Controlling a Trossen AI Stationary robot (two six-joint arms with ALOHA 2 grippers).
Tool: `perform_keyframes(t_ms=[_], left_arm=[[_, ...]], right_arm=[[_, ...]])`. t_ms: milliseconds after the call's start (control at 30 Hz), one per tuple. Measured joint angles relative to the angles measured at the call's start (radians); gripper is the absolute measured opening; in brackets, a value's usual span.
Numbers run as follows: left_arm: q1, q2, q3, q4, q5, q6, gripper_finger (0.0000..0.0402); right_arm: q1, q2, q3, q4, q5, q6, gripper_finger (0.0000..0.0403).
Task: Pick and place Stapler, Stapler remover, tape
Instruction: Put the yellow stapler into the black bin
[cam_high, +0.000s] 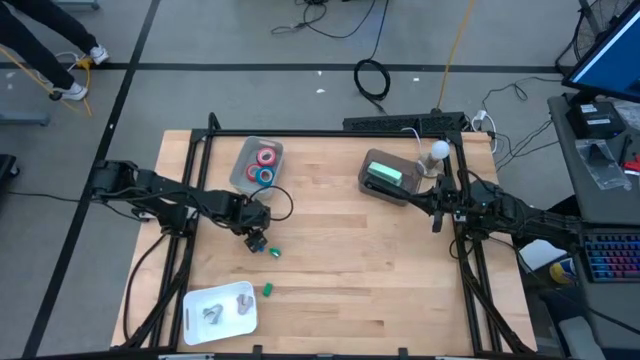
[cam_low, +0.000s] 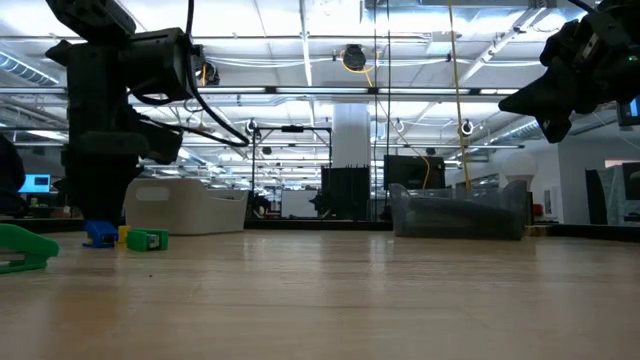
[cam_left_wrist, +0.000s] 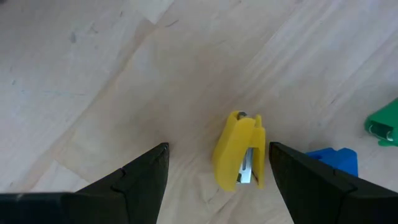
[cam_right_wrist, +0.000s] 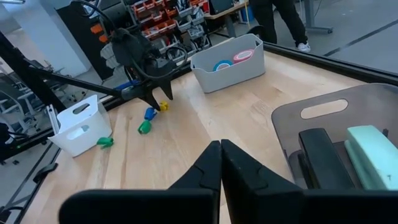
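My left gripper (cam_left_wrist: 218, 147) is open and points down at the table. Its fingers stand on either side of a small yellow staple remover (cam_left_wrist: 239, 152) that lies flat on the wood, with a gap on each side. A blue remover (cam_left_wrist: 336, 158) and a green one (cam_left_wrist: 382, 124) lie just beside it. In the high view this gripper (cam_high: 257, 238) is left of the table's middle. The red and blue tape rolls (cam_high: 265, 165) lie in a grey bin (cam_high: 243, 170). A green stapler (cam_high: 383, 176) rests in a dark bin (cam_high: 368, 187). My right gripper (cam_right_wrist: 221, 158) is shut and hovers beside that bin.
A white bin (cam_high: 200, 300) at the near left holds grey metal pieces. Another green remover (cam_high: 267, 289) lies on the wood beside it. A black stapler (cam_right_wrist: 323, 155) sits next to the green one in the dark bin. A person's legs (cam_high: 50, 50) show beyond the far left corner.
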Motion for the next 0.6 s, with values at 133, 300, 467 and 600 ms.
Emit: perform_keyframes(t_ms=[133,300,467,600], left_arm=[[0.0,0.0,0.0,0.002,0.0,0.001,0.0278],[0.0,0.0,0.0,0.003,0.008,0.025,0.0278],[0.0,0.0,0.0,0.003,0.008,0.051,0.0278],[0.0,0.0,0.0,0.002,0.009,0.087,0.0278]], right_arm=[[0.0,0.0,0.0,0.0,0.0,0.0,0.0],[0.0,0.0,0.0,0.0,0.0,0.0,0.0],[0.0,0.0,0.0,0.0,0.0,0.0,0.0],[0.0,0.0,0.0,0.0,0.0,0.0,0.0]])
